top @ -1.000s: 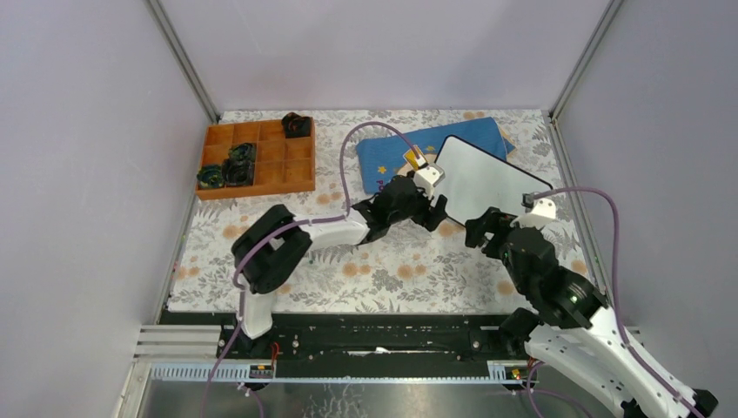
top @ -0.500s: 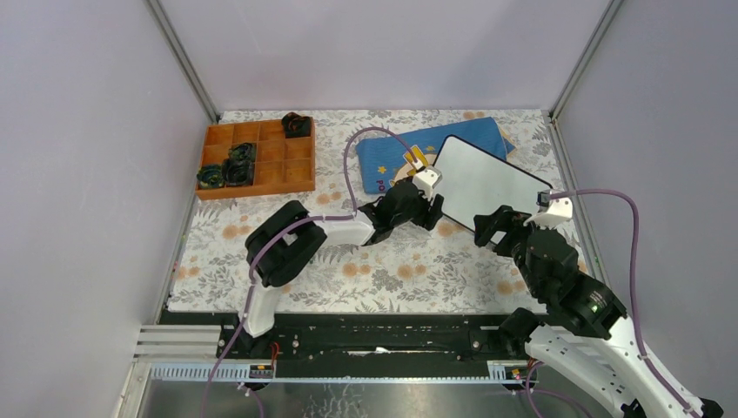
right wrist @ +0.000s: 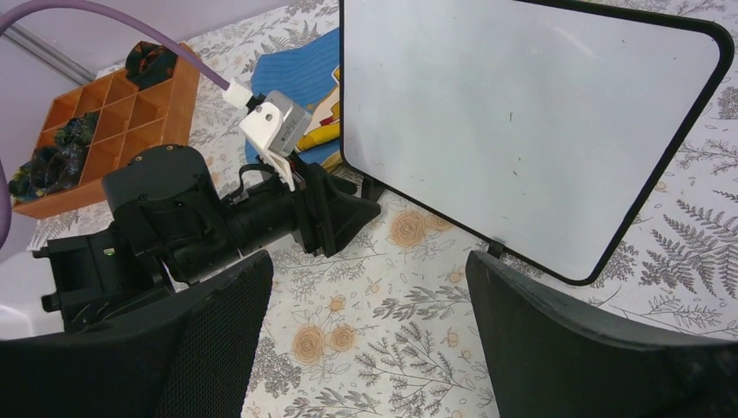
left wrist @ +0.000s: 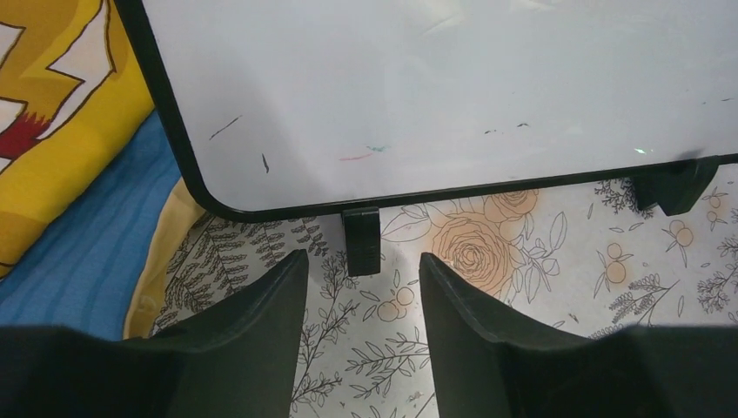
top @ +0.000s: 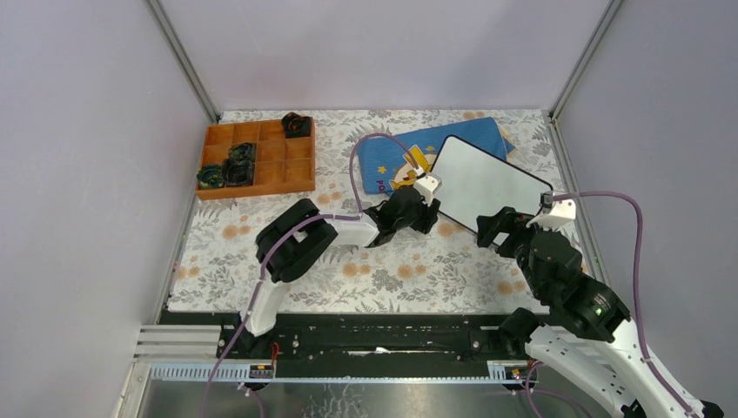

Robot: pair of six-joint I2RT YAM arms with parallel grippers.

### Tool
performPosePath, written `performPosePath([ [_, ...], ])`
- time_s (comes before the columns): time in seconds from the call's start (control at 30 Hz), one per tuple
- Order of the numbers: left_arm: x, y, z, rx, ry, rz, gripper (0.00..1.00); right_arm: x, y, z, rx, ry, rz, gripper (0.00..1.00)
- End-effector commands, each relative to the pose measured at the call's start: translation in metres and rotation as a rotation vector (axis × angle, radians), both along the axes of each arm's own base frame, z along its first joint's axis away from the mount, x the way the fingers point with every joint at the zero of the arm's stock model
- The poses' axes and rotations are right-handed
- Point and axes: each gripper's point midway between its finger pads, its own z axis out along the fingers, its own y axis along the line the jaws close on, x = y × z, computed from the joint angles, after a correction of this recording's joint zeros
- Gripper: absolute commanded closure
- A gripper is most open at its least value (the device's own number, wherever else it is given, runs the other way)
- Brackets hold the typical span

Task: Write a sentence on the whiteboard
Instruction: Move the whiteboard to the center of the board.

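The whiteboard [top: 487,185] lies toward 1 o'clock on the bench [top: 348,279], a glossy white rectangle with a thin black rim and rounded corners. Its far-left corner overlaps a ribbed blue cloth [top: 387,161] with a yellow cartoon print. The board's sheen carries a few dark specks and a faint pink-and-green smear [left wrist: 361,155] near its near edge. A small ribbed black tab [left wrist: 361,242] sticks out from under that rim.

The left jaws, matte black wedges, stand apart and hold nothing. They sit at the board's 7 o'clock, their tips just short of the tab. The right jaws, broad with a mesh-textured pad, gape wide and empty at the board's 5 o'clock.

The bench wears a pale floral-print covering. At 10 o'clock sits an orange-brown wooden tray [top: 296,174] divided into square compartments, some holding dark crumpled items [top: 237,164].
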Motion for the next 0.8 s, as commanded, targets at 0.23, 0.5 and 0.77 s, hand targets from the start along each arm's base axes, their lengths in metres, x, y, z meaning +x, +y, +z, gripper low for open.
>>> performPosePath([
  [0.23,0.024,-0.014,0.01,-0.021,-0.041,0.032,0.51,-0.001,-0.013,0.02,-0.001,-0.048,-0.046,0.11],
  [0.5,0.027,-0.014,0.0,-0.01,-0.029,0.051,0.62,-0.002,-0.017,0.019,-0.002,-0.049,-0.059,0.12],
  [0.77,0.024,0.0,-0.002,0.007,-0.046,0.091,0.82,-0.002,-0.017,0.018,-0.003,-0.047,-0.065,0.11],
])
